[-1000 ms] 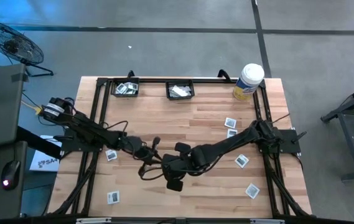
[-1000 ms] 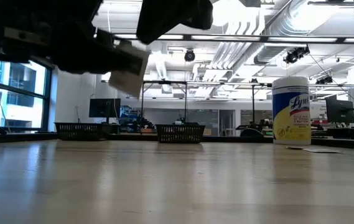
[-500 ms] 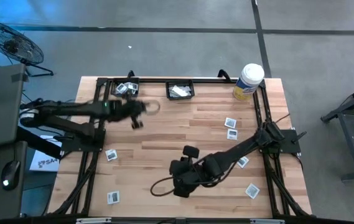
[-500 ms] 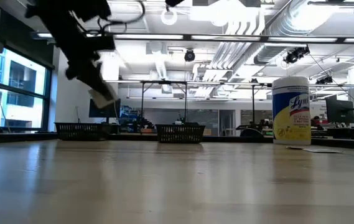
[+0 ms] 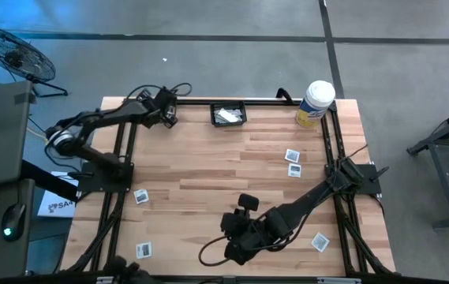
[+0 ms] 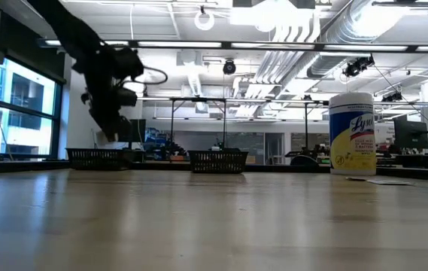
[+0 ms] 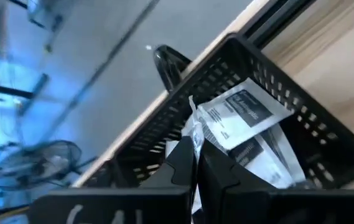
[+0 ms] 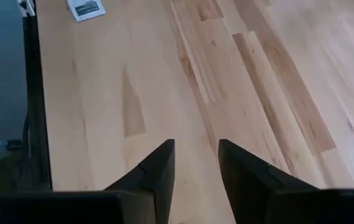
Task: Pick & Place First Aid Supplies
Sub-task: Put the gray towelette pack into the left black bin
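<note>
- Packets of first aid supplies partly sorted: several lie in the left mesh basket [image 7: 301, 118], some in the middle basket [image 5: 229, 114], and loose ones sit on the table [image 5: 208, 170].
- Left gripper [image 7: 196, 163] fingers pressed together on a white packet [image 7: 192, 134]; its edge sticks up between the tips, directly over the left basket.
- Just past those fingertips, a larger printed packet [image 7: 242, 115] rests on the pile inside that basket.
- Judgement: this one is at the drop point, release not yet done.
- Right gripper [image 8: 195, 167] fingers apart with a clear gap, nothing between them, only bare wood ahead.
- Farther out from the right fingers, one loose packet [image 8: 86, 9] lies near the table edge.
- High view shows the right gripper [image 5: 236, 244] well above the front of the table, with a packet [image 5: 319, 241] to its side and another [image 5: 144, 250] off toward the left front corner.
- Left to do: a pair [image 5: 292, 155] well beyond the right gripper toward the tub [image 5: 315, 103], plus one [image 5: 140, 196] by the left arm's base.
- Judgement: roughly midway, at least five loose packets remain.
</note>
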You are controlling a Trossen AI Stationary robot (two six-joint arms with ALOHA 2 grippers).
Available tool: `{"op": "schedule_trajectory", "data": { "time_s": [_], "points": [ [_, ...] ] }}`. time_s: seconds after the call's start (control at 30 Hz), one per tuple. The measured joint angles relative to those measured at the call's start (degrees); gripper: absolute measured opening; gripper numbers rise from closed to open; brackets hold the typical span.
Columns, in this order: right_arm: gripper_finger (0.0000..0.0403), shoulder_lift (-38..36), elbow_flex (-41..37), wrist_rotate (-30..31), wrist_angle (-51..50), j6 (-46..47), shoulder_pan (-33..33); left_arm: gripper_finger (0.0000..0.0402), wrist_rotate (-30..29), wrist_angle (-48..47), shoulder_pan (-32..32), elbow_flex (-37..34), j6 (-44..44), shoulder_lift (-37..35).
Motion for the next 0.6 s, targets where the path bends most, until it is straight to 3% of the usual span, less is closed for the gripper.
{"op": "schedule_trajectory", "data": {
  "time_s": [0.23,0.4,0.6],
  "points": [
    [0.0118,0.0,0.0,-0.6,-0.4,0.4,0.1,0.0000,10.7,-3.1,7.3,4.6,-6.4,6.8],
    [0.0119,0.0,0.0,-0.5,-0.8,0.4,-0.5,0.0010,12.7,-4.7,8.5,5.9,-6.8,9.4],
    [0.0119,0.0,0.0,-0.6,-1.0,0.4,-1.1,0.0054,17.2,-4.4,8.5,5.9,-6.5,11.8]
  ]
}}
